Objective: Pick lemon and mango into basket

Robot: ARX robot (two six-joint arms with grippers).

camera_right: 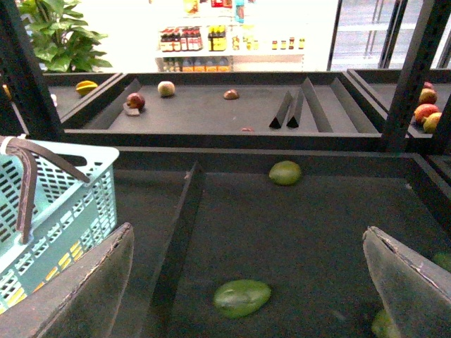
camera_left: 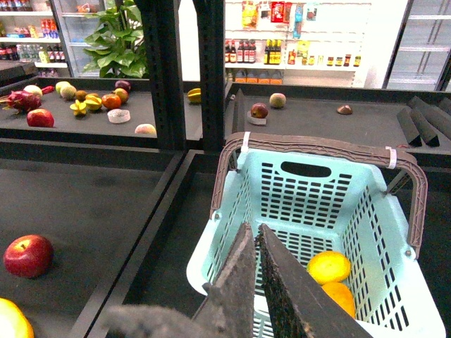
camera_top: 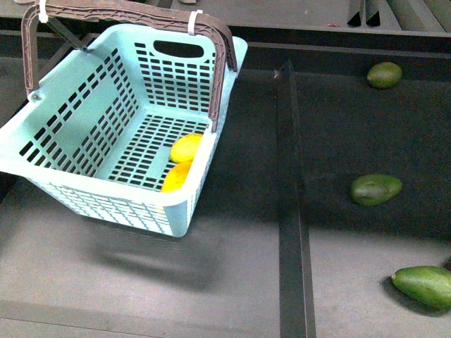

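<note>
The light teal basket (camera_top: 70, 91) with its brown handle (camera_top: 127, 10) fills the left of the front view. Inside, against its right wall, the pale yellow lemon (camera_top: 186, 148) lies touching the more orange mango (camera_top: 176, 176). Neither gripper shows in the front view. In the left wrist view my left gripper (camera_left: 252, 229) is shut on nothing, its tips still short of the basket (camera_left: 310, 197), with the lemon (camera_left: 328, 267) and mango (camera_left: 340, 297) farther ahead. My right gripper (camera_right: 246, 230) is wide open and empty, to the right of the basket (camera_right: 70, 204).
At least four dark green oval fruits (camera_top: 384, 74) (camera_top: 375, 189) (camera_top: 425, 285) lie on the dark shelf right of a raised divider (camera_top: 289, 211). One green fruit (camera_right: 242, 297) sits below the right gripper. A red apple (camera_left: 28, 255) lies in the compartment left of the basket.
</note>
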